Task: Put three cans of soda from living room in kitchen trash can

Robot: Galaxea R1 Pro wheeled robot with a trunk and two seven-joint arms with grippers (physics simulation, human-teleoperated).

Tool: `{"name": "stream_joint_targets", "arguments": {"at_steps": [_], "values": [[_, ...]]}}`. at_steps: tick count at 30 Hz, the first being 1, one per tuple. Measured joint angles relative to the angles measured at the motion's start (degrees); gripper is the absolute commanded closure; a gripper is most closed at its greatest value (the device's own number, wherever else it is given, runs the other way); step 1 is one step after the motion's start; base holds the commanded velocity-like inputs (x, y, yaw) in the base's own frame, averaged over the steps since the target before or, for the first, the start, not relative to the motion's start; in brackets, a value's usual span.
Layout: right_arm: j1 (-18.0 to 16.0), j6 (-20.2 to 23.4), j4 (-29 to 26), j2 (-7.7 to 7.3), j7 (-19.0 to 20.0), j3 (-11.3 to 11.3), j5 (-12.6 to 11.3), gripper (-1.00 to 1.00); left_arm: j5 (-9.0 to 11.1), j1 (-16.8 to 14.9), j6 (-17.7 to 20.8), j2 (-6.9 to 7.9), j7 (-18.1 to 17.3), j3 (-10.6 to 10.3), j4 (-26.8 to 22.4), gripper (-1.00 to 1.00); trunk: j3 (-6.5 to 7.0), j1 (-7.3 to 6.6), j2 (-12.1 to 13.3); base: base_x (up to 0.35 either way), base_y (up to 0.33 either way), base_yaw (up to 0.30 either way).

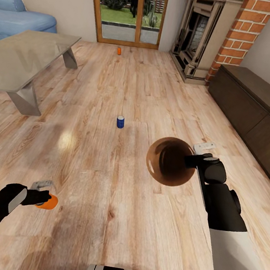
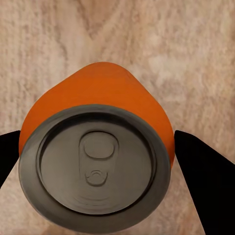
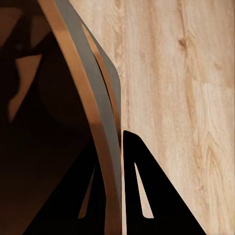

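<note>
left gripper (image 1: 43, 199) closed on orange can (image 2: 95, 152) | right gripper (image 3: 115, 196) pinching trash can (image 1: 169, 161) rim | blue can (image 1: 120, 121), second orange can (image 1: 119, 51) on floor

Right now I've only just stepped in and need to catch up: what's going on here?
The robot is in the living room collecting soda cans. Its left pincer is closed on an orange can, held just above the wood floor. Its right pincer grips the rim of the trash can, holding it in the air with the opening tipped toward the camera. A blue can stands on the floor ahead, and another orange can stands farther off by the glass doors.
</note>
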Motion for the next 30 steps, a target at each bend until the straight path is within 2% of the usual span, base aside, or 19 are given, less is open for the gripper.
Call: {"name": "stream_joint_targets", "arguments": {"at_steps": [4, 8, 9, 10, 11, 12, 13, 15, 17, 18, 19, 20, 21, 23, 24, 25, 28, 29, 30], "values": [[0.74, 0.73, 0.25, -1.32, 0.33, 1.36, -0.19, 1.00, 0.32, 1.32, -0.19, -1.04, -0.89, 0.38, -1.31, 1.00, 0.00, 0.00, 0.00, 0.000, 0.000, 0.000], [0.99, 0.73, 0.29, -2.64, 0.65, 1.85, -0.69, 1.00, 0.29, 2.62, -0.26, -1.33, -1.23, 0.49, -2.61, 1.00, 0.00, 0.00, 0.00, 0.000, 0.000, 0.000], [1.01, 0.58, 0.31, -2.87, 4.63, 1.85, 2.81, 1.00, 0.75, 8.15, -0.21, -1.36, -1.27, 0.55, -9.54, 1.00, 0.01, -0.01, 0.00, 0.000, 0.000, 0.000], [1.03, 0.48, 0.27, -2.93, 7.54, 1.86, 3.59, 1.00, 0.01, 11.27, -0.29, -1.36, -1.26, 0.48, -7.14, 1.00, -0.01, 0.01, 0.00, 0.000, 0.000, 0.000], [1.01, 0.23, 0.20, -2.95, 13.01, 1.84, 4.78, 1.00, -0.08, 11.34, -0.30, -1.36, -1.26, 0.47, -6.03, 1.00, 0.00, 0.00, 0.00, 0.000, 0.000, 0.000], [1.04, 0.63, 0.41, -2.96, 16.41, 1.93, 1.69, 1.00, 0.57, 11.35, -0.24, -1.39, -1.34, 0.54, -7.37, 1.00, 0.00, 0.00, 0.00, 0.000, 0.000, 0.000], [1.06, 0.68, 0.71, -2.94, 17.82, 2.08, -2.68, 1.00, 0.31, 11.39, -0.29, -1.41, -1.35, 0.51, -7.39, 1.00, 0.00, 0.00, 0.00, 0.000, 0.000, 0.000], [1.05, 0.71, 0.15, -2.95, 21.46, 2.12, -2.69, 1.00, 0.33, 11.43, -0.29, -1.41, -1.35, 0.52, -7.42, 1.00, 0.00, 0.00, 0.00, 0.000, 0.000, 0.000], [1.03, 0.71, 0.15, -2.96, 17.00, 2.02, -1.25, 1.00, 0.33, 11.45, -0.29, -1.41, -1.37, 0.52, -7.43, 1.00, 0.01, 0.00, 0.00, 0.000, 0.000, 0.000], [1.05, 0.38, 0.18, -3.00, 16.61, 1.93, 3.14, 1.00, 0.34, 11.48, -0.26, -1.40, -1.37, 0.53, -7.47, 1.00, 0.00, 0.00, 0.00, 0.000, 0.000, 0.000], [1.04, 0.05, 0.14, -3.01, 16.55, 1.88, 6.35, 1.00, 0.35, 11.49, -0.26, -1.40, -1.37, 0.53, -7.48, 1.00, 0.00, 0.00, 0.00, 0.000, 0.000, 0.000], [1.03, 0.06, 0.01, -3.01, 16.65, 1.89, 7.38, 1.00, 0.35, 11.50, -0.26, -1.40, -1.37, 0.53, -7.48, 1.00, 0.00, 0.00, 0.00, 0.000, 0.000, 0.000], [1.05, 0.09, -0.01, -3.02, 16.62, 1.89, 5.95, 1.00, 0.35, 11.50, -0.26, -1.40, -1.37, 0.53, -7.49, 1.00, 0.00, 0.00, 0.00, 0.000, 0.000, 0.000], [1.07, 0.73, 0.00, -2.98, 17.00, 2.05, -0.51, 1.00, 0.33, 11.48, -0.27, -1.41, -1.38, 0.53, -7.47, 1.00, 0.00, 0.00, 0.00, 0.000, 0.000, 0.000], [1.06, 0.73, -0.07, -2.96, 17.11, 2.11, -2.57, 1.00, 0.33, 11.47, -0.29, -1.41, -1.37, 0.52, -7.45, 1.00, 0.00, 0.00, 0.00, 0.000, 0.000, 0.000], [1.06, 0.73, -0.08, -2.96, 17.12, 2.11, -2.62, 1.00, 0.33, 11.47, -0.29, -1.42, -1.35, 0.50, -7.45, 1.00, 0.00, 0.00, 0.00, 0.000, 0.000, 0.000], [1.05, 0.29, -0.06, -3.01, 16.68, 1.93, 3.48, 1.00, 0.34, 11.50, -0.26, -1.40, -1.33, 0.52, -7.48, 1.00, 0.00, 0.00, 0.00, 0.000, 0.000, 0.000], [1.04, 0.16, -0.07, -3.01, 16.65, 1.91, 4.09, 1.00, 0.34, 11.50, -0.28, -1.40, -1.33, 0.53, -7.48, 1.00, 0.00, 0.00, 0.00, 0.000, 0.000, 0.000], [1.04, 0.32, -0.07, -3.00, 16.75, 1.97, 3.28, 1.00, 0.34, 11.50, -0.29, -1.40, -1.32, 0.49, -7.48, 1.00, 0.00, 0.00, 0.00, 0.000, 0.000, 0.000]]}}
